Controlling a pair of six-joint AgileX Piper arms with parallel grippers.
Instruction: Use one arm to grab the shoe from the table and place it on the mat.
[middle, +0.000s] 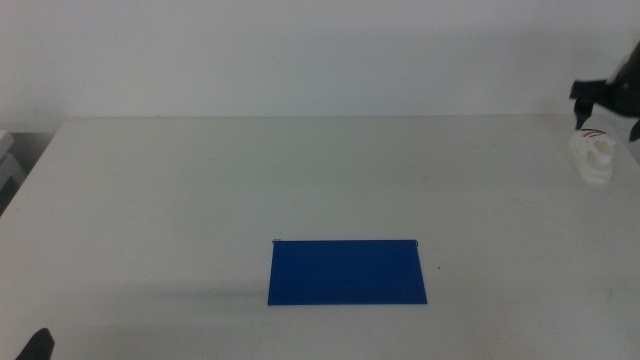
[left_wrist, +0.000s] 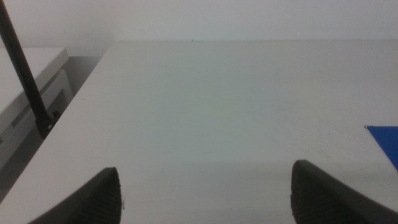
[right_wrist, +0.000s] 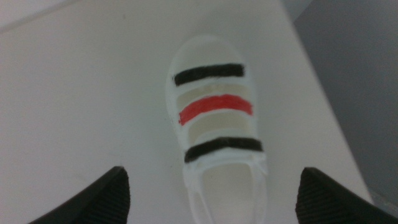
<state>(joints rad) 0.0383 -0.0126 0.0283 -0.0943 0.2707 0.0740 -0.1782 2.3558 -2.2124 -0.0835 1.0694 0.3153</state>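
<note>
The shoe (middle: 594, 157) is a small white sandal with black and red straps, resting on the table at the far right. In the right wrist view the shoe (right_wrist: 217, 130) lies directly below, between the two spread jaws. My right gripper (middle: 606, 105) hangs open just above and behind it, not touching it. The mat (middle: 347, 271) is a dark blue rectangle lying flat near the table's front middle, and its corner (left_wrist: 387, 142) shows in the left wrist view. My left gripper (left_wrist: 205, 193) waits open at the table's front left corner, holding nothing.
The white table (middle: 200, 200) runs wide between the mat and the shoe. The shoe sits close to the table's right edge (right_wrist: 323, 106). A thin black pole (left_wrist: 25, 74) and a white unit (left_wrist: 31, 87) stand off the table's left side.
</note>
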